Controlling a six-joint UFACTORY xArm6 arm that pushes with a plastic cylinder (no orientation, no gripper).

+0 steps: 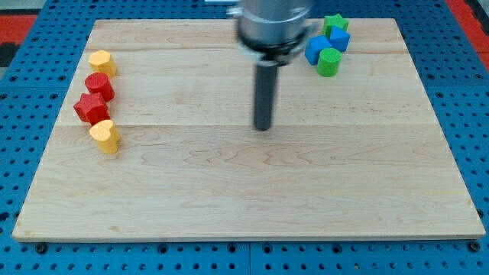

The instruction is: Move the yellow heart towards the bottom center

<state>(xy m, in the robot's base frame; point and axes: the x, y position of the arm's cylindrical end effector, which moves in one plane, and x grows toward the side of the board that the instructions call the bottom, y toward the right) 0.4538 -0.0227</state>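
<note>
A yellow heart-like block (105, 137) lies at the view's left, lowest in a column of blocks on the wooden board (244, 206). Above it sit a red star (92, 108), a red rounded block (99, 85) and a second yellow block (102, 61) whose shape is unclear. My tip (263, 127) rests on the board near the centre, far to the right of the yellow heart and touching no block.
At the view's top right is a cluster: two blue blocks (316, 49) (338, 38), a green round block (328, 62) and a green star-like block (334, 23). The board sits on a blue perforated surface (23, 153).
</note>
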